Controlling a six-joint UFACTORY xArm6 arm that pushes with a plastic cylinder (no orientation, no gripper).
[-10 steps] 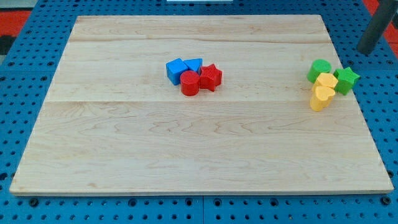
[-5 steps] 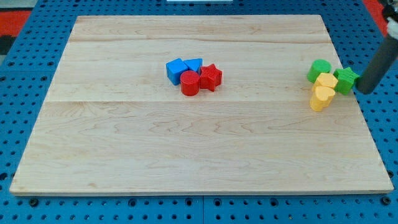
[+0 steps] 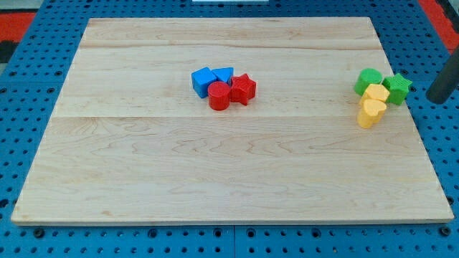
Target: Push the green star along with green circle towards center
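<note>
The green star [image 3: 398, 87] sits near the board's right edge, touching a yellow block [image 3: 376, 93]. The green circle [image 3: 369, 80] is just to the left of the star, touching the same yellow block. A second yellow block, heart-like [image 3: 371, 112], lies below them. My tip [image 3: 435, 98] is at the view's right edge, off the board, a short way right of the green star and apart from it.
Near the board's middle, a blue cube [image 3: 203, 80], a blue triangle [image 3: 224, 74], a red cylinder [image 3: 219, 96] and a red star [image 3: 244, 88] are clustered together. The wooden board [image 3: 143, 179] lies on a blue pegboard.
My tip came down along the right edge to beside the green star, then drew back a little to the right. The green star shifted slightly up and left.
</note>
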